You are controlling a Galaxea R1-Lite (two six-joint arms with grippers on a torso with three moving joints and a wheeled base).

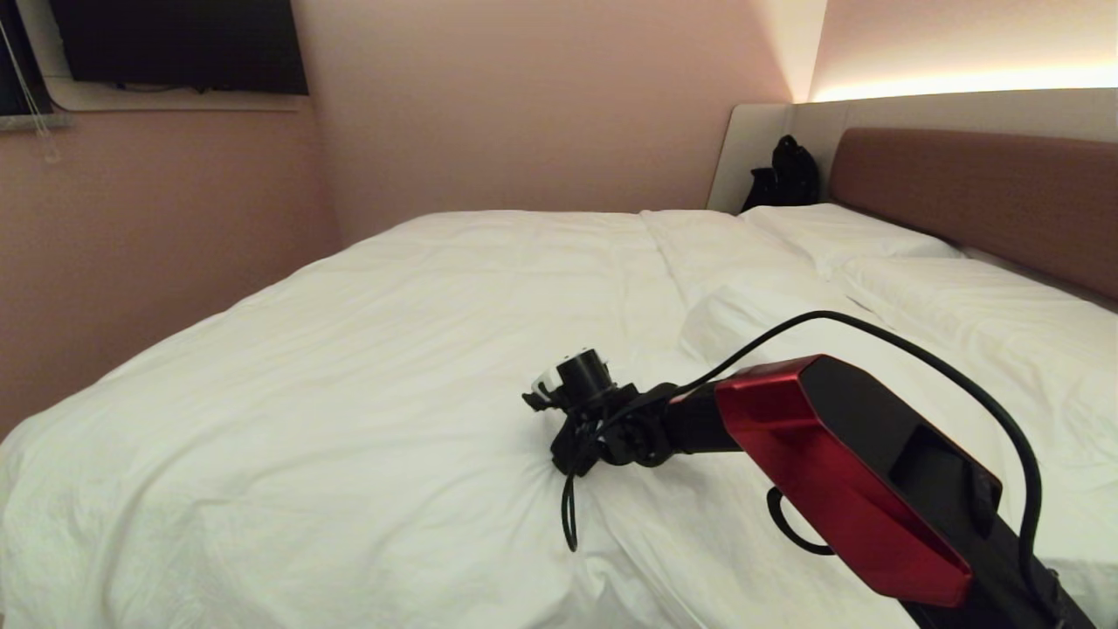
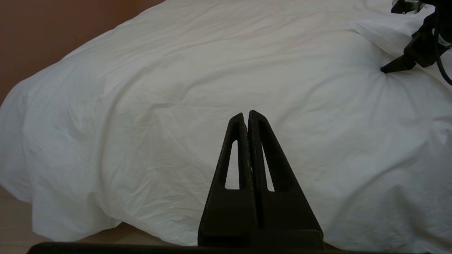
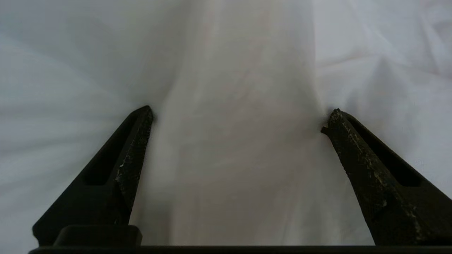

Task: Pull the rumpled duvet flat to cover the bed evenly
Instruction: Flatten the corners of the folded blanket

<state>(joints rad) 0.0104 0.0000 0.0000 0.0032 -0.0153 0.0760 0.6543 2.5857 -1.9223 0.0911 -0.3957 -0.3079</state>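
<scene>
- The duvet (image 1: 367, 367) is spread over nearly the whole bed (image 1: 978, 188), from just below the pillows (image 1: 952, 297) at the headboard end to the foot edge, where it hangs over the corner toward the floor (image 2: 14, 225).
- Its surface is mostly smooth with shallow creases; a raised fold sits near the head end, beside the nearer pillow.
- The right pincer (image 1: 568, 459) reaches out on its red and black arm (image 1: 838, 472) over the near half of the bed, roughly midway between the foot and the pillows.
- Its tips press into the duvet, and wrinkles fan out from that dent.
- In the right wrist view the two fingers (image 3: 134, 141) stand wide apart, open, with a ridge of white cloth lying between them; nothing is clamped.
- The left pincer (image 2: 247, 116) is closed, fingers pressed together and holding nothing, hanging low off the bed's foot corner and pointing at the draped duvet.
- A dark bag (image 1: 786, 175) stands at the far head corner, against the pale surround panel.
- A dark screen (image 1: 179, 44) is mounted on the wall beyond the foot end.
</scene>
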